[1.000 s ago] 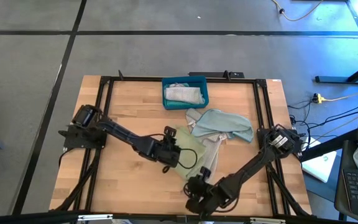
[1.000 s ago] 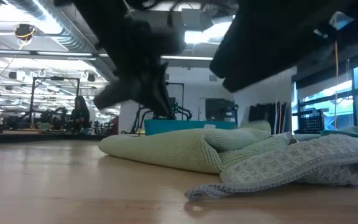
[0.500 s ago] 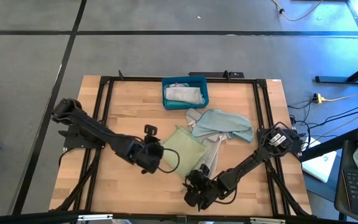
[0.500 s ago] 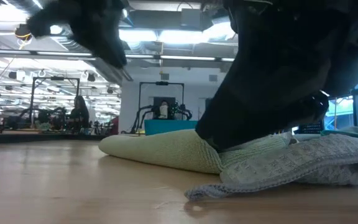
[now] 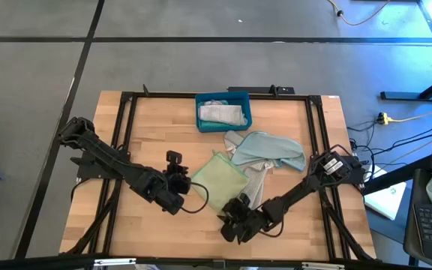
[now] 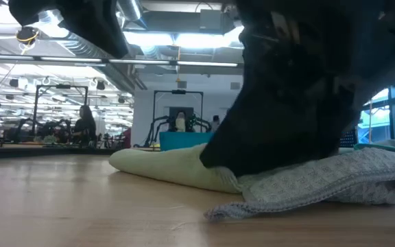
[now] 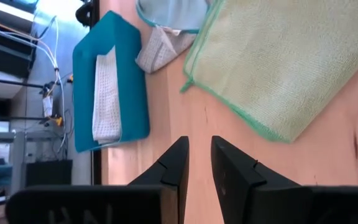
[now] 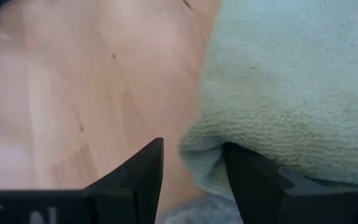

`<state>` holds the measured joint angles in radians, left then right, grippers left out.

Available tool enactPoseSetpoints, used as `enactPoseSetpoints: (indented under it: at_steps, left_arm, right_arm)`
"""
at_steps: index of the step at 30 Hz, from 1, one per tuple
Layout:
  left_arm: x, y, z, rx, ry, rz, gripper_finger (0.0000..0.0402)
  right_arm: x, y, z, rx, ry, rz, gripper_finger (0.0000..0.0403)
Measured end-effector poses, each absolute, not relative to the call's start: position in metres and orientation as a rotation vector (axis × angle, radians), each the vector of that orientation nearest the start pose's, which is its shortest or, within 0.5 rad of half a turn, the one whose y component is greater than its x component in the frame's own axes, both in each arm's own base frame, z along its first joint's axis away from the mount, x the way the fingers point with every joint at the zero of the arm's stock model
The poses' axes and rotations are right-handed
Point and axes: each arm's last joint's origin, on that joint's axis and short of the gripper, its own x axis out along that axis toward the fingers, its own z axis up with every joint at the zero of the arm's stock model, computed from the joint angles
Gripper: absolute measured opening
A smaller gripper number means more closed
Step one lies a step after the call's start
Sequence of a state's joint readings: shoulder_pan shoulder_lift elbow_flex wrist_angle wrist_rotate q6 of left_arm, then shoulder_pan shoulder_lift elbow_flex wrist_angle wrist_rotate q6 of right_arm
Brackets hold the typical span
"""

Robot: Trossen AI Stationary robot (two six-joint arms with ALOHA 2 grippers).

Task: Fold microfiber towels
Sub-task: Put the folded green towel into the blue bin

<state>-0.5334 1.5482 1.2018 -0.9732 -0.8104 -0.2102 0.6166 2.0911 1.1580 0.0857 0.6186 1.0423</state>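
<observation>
Since 1 second ago the left gripper (image 5: 177,166) has pulled back off the pale green towel (image 5: 220,178) toward the left of the high frame, while the right gripper (image 5: 238,208) has crept up from the bottom edge to the towel's lower corner.

That green towel lies folded flat at the centre of the table (image 5: 148,127), its long axis running diagonally from upper left to lower right in the high view. At its right side are a grey-beige towel (image 5: 255,182) and, above that, a pale blue towel (image 5: 270,150). Another folded towel (image 5: 222,114) sits in the teal bin (image 5: 205,100) near the top of the table.

The relation that matters: the green towel's folded edge sits directly ahead of the right gripper, touching or just short of its fingertips, so this arm is the nearer 1. Its fingers stand partly apart, with the thick fold of cloth bulging at the gap; I judge it poised to pinch that edge, nothing held yet.

Well to the left of the towel, the left gripper has its 2 fingers nearly together and nothing between them.

Only the right wrist view (image 8: 278,99) shows how close cloth and fingers are; in the low view a dark arm hides that contact, though the grey towel (image 6: 334,180) beside the green 1 (image 6: 163,165) is plain there.
</observation>
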Motion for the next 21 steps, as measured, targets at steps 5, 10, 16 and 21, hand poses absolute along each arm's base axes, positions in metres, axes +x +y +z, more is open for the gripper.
enactPoseSetpoints:
  at_steps: [5,10,16,21]
  left_arm:
    - [0.2571,-0.1272,0.2558,0.636,0.990,0.351,0.0059]
    - [0.2572,-0.1268,0.2560,0.639,0.987,0.358,0.0059]
    - [0.2573,-0.1269,0.2559,0.639,0.986,0.358,0.0059]
    - [0.2573,-0.1269,0.2559,0.630,0.984,0.362,0.0059]
  right_arm:
    - [0.3434,0.2225,0.1052,0.486,0.534,-0.274,0.0172]
    - [0.3453,0.2240,0.1081,0.371,0.521,-0.220,0.0145]
    - [0.3440,0.2223,0.1058,0.285,0.546,-0.220,0.0018]
    - [0.3476,0.2166,0.1052,0.418,0.544,-0.258,0.0046]
